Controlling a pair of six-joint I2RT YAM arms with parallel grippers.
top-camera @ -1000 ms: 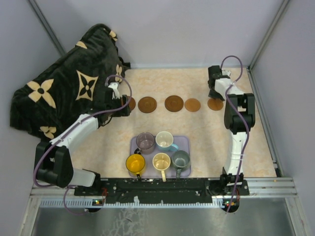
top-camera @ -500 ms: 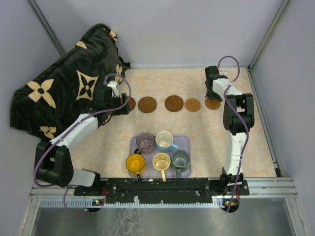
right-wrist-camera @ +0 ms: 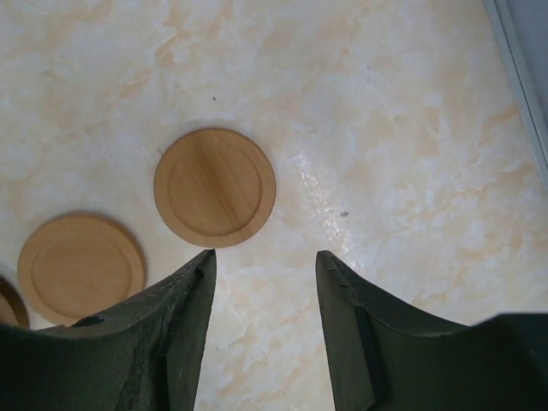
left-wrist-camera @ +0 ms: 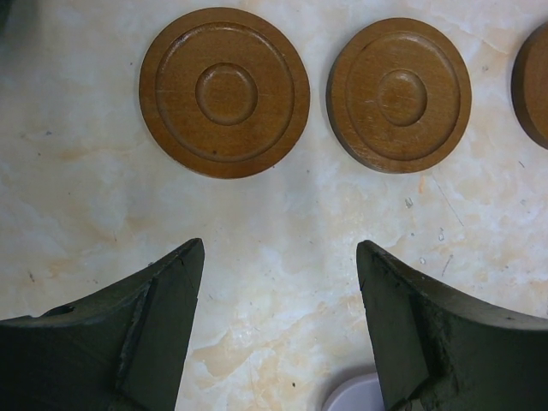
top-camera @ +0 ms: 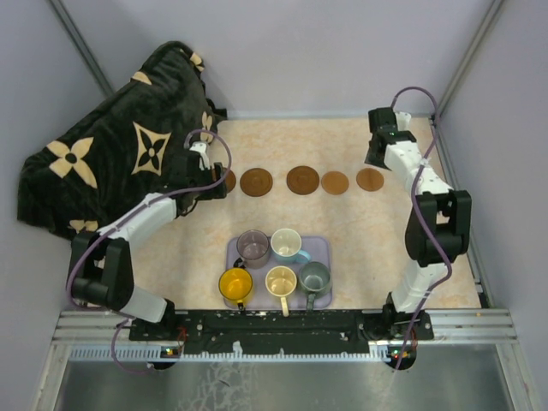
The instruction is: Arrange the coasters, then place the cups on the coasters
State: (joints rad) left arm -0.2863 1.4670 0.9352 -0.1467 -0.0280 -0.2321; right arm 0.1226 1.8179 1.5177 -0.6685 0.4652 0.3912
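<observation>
The left gripper (left-wrist-camera: 280, 250), jaws wide apart and empty, hovers over the table (top-camera: 360, 248) at the left end of the coasters (top-camera: 302, 180), which lie in a far row. The right gripper (right-wrist-camera: 265, 255), about half open and empty, hangs beside the right end coaster (right-wrist-camera: 215, 187). The cups (top-camera: 280, 281) stand packed close on the near tray (top-camera: 322, 247). The likely risk is that a finger entering that cluster tips a neighbouring cup.
</observation>
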